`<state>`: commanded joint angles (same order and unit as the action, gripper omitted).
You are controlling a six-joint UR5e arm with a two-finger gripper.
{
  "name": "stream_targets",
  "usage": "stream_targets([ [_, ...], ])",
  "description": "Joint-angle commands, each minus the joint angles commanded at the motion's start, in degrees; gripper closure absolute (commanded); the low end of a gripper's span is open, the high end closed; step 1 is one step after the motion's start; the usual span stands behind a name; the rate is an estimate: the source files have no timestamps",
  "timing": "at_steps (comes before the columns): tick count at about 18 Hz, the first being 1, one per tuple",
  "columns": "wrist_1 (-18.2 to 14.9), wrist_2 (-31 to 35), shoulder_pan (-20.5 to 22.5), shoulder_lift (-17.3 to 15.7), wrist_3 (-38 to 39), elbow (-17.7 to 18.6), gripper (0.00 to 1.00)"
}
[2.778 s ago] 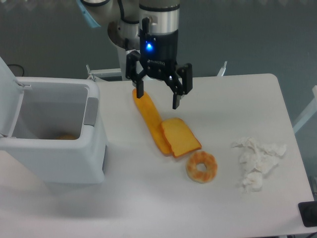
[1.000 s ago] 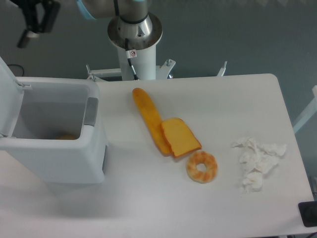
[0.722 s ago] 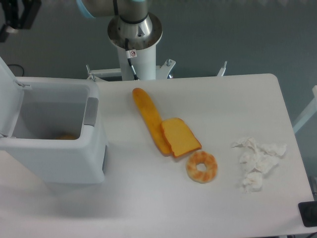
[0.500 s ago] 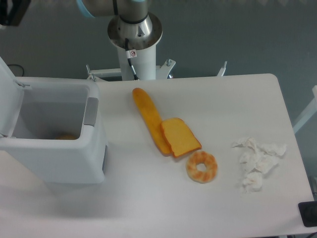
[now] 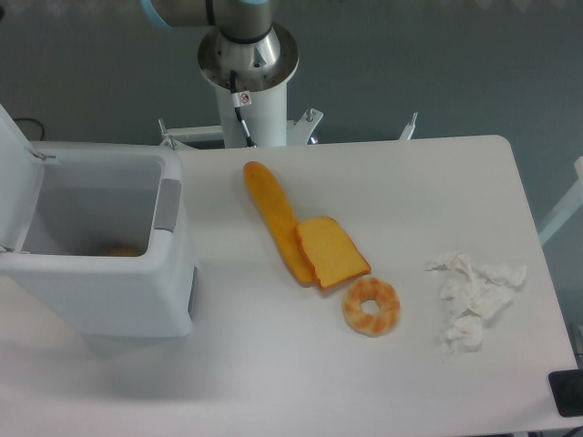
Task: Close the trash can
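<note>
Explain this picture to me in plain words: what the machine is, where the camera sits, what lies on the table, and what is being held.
One fixed camera looks down on a white table. The round grey column at the top is the base of a robot arm; its gripper is out of the picture, so nothing can be seen held. At the left stands a white trash can, open, with its lid tipped up at the far left and something orange at the bottom. On the table lie a long bread loaf, a bread slice leaning on it, a doughnut and crumpled white paper.
</note>
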<state>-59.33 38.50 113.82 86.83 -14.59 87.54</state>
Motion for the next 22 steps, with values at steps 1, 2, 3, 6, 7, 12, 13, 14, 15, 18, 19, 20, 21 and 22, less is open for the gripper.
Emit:
stream_targets([
  [1,1.05,-0.09,-0.44,0.61,0.00,-0.18,0.00],
  [2,1.58,0.00,-1.05,1.14,0.00,-0.44,0.00],
  [3,1.59,0.00,-1.40,1.41,0.17,-0.70,0.00],
  [6,1.59,0.00,-2.28,1.67,0.70,-0.70,0.00],
  [7,1.59,0.00,-2.37,1.85,0.70,-0.79,0.00],
  [12,1.59,0.00,-3.43,3.07,0.79,-0.26,0.00],
  [13,1.59,0.00,-3.60,3.60,0.79,-0.44,0.00],
  [14,1.59,0.00,-3.69,3.69,0.70,-0.44,0.00],
  [15,1.59,0.00,-3.69,3.69,0.70,-0.44,0.00],
  [18,1.59,0.17,-3.96,3.78,0.88,-0.44,0.00],
  [19,1.59,0.26,-3.96,3.70,0.88,-0.35,0.00],
  [20,1.50,0.35,-3.96,3.78,0.97,-0.35,0.00],
  [21,1.41,0.44,-3.96,3.78,0.97,-0.27,0.00],
  [22,1.33,0.52,-3.96,3.78,0.97,0.00,0.00],
])
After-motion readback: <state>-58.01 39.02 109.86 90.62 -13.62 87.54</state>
